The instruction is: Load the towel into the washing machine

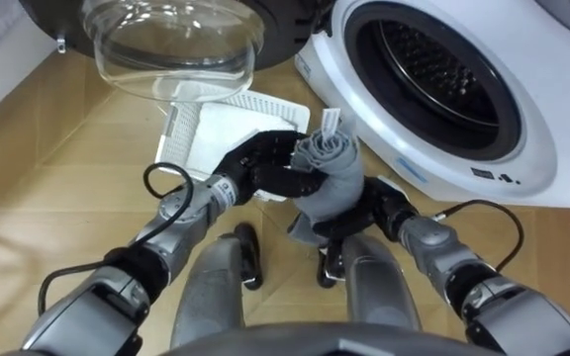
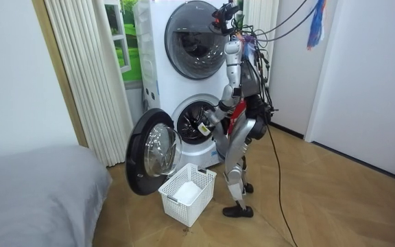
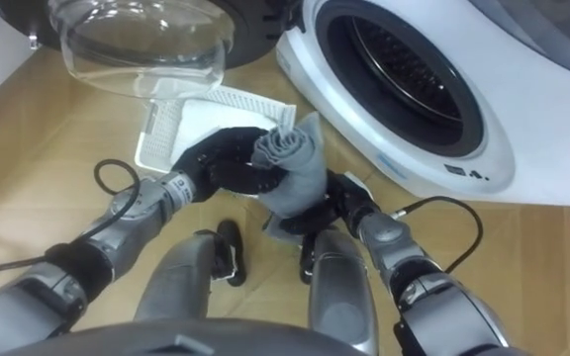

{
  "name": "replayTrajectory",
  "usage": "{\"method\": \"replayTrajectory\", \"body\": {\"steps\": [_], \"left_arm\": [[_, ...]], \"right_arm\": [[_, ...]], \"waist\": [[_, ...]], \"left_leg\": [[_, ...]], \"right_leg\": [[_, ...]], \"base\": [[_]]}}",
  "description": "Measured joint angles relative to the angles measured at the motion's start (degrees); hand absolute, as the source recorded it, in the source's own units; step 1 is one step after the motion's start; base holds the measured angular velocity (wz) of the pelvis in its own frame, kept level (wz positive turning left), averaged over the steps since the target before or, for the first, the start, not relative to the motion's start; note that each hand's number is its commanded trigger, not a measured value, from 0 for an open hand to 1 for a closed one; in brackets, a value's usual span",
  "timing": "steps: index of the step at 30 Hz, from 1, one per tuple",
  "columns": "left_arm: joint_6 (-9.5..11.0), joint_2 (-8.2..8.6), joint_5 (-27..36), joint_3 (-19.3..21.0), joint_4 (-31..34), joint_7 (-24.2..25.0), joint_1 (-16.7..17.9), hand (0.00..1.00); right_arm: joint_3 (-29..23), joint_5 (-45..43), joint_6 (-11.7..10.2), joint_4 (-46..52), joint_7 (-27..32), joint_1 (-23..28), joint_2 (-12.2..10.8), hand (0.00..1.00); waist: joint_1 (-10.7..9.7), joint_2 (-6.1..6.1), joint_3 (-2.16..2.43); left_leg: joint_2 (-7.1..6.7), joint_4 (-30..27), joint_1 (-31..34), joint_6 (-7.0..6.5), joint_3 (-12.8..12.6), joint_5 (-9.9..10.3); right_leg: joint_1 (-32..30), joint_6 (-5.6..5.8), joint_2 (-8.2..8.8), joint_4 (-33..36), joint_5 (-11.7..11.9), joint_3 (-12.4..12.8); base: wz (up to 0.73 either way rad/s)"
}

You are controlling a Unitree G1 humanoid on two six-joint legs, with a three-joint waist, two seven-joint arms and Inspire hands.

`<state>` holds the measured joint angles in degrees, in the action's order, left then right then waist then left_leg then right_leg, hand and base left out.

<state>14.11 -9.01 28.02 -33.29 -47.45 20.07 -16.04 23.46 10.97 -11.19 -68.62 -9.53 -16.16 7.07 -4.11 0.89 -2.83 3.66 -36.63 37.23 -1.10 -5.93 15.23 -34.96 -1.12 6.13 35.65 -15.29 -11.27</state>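
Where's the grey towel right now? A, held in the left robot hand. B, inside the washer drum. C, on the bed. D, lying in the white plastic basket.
A: the rolled grey cloth towel is gripped by the left robot hand, in front of the open white washing machine.

home bedroom laundry corner, stacked washing machine and dryer, bed, curtain, wooden floor

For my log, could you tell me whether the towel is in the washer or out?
Out: the towel is bunched up, gripped by the left hand, in front of the open washer.
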Motion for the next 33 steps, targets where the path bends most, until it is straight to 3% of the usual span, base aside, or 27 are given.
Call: {"method": "replayTrajectory", "body": {"steps": [4, 5, 6, 15, 17, 25, 26, 33], "left_arm": [[-0.33, -0.03, 3.27, 0.39, 1.21, 0.94, -0.10, 1.00], [-0.52, 0.01, 4.40, 0.25, 1.53, 1.04, -0.10, 1.00], [-0.71, 0.02, 5.14, 0.22, 1.66, 1.21, -0.09, 1.00], [-3.30, 0.82, 13.03, 0.96, 4.14, 4.45, -0.04, 1.00], [-4.67, 0.82, 15.36, 1.22, 4.15, 4.61, -0.03, 1.00], [-6.60, 0.89, 15.71, 1.88, 4.73, 5.88, -0.03, 1.00], [-6.62, 0.90, 15.69, 2.02, 4.73, 5.88, -0.03, 0.00], [-6.65, 1.14, 15.66, 3.06, 4.73, 6.98, 0.84, 0.00]], "right_arm": [[0.09, 0.15, -0.72, 0.07, 0.10, 0.23, 0.05, 0.00], [0.05, 0.11, -0.76, 0.07, 0.10, 0.49, 0.04, 0.65], [0.05, 0.10, -0.76, 0.07, 0.10, 0.47, 0.03, 1.00], [-0.52, -0.16, -0.35, -0.04, 0.23, 0.73, 0.19, 1.00], [-0.48, -0.04, 0.11, -0.03, 0.78, 0.63, -0.11, 1.00], [-0.53, -0.25, 0.95, 0.00, 1.37, 0.56, -0.14, 1.00], [-0.53, -0.34, 1.11, 0.02, 1.35, 0.59, -0.14, 1.00], [-0.69, -0.27, 1.38, 1.09, 1.33, 1.77, 0.10, 1.00]], "waist": [[-0.12, 0.14, 0.02], [-0.14, 0.22, 0.00], [-0.13, 0.26, 0.01], [1.27, 0.95, 0.26], [1.48, 0.96, 0.27], [1.45, 0.94, 0.27], [1.42, 0.94, 0.27], [1.56, 0.92, 0.29]], "left_leg": [[0.65, -0.09, -0.03, 0.04, -0.05, -0.03], [0.76, -0.09, -0.18, 0.04, -0.15, -0.03], [0.79, -0.08, -0.25, 0.04, -0.20, -0.03], [0.70, 1.03, -1.02, 0.35, -0.19, -0.45], [0.68, 1.02, -1.02, 0.43, -0.12, -0.54], [0.62, 0.88, -1.06, 0.41, -0.16, -0.57], [0.57, 0.82, -1.06, 0.41, -0.16, -0.57], [0.58, 0.76, -1.08, 0.49, -0.13, -0.63]], "right_leg": [[0.28, -0.09, -0.28, 0.04, 0.12, 0.06], [0.47, -0.10, -0.34, -0.01, 0.13, 0.04], [0.52, -0.12, -0.34, -0.01, 0.14, 0.05], [0.94, -0.30, -0.27, -0.28, 0.32, 0.19], [0.94, -0.36, -0.27, -0.21, 0.32, 0.16], [0.92, -0.36, -0.36, -0.13, 0.31, 0.15], [0.93, -0.36, -0.37, -0.19, 0.31, 0.11], [1.10, -0.54, -0.68, -0.82, 0.52, 0.03]], "base": [[-0.01], [0.00], [0.00], [0.00], [0.00], [0.00], [0.00], [0.00]]}}
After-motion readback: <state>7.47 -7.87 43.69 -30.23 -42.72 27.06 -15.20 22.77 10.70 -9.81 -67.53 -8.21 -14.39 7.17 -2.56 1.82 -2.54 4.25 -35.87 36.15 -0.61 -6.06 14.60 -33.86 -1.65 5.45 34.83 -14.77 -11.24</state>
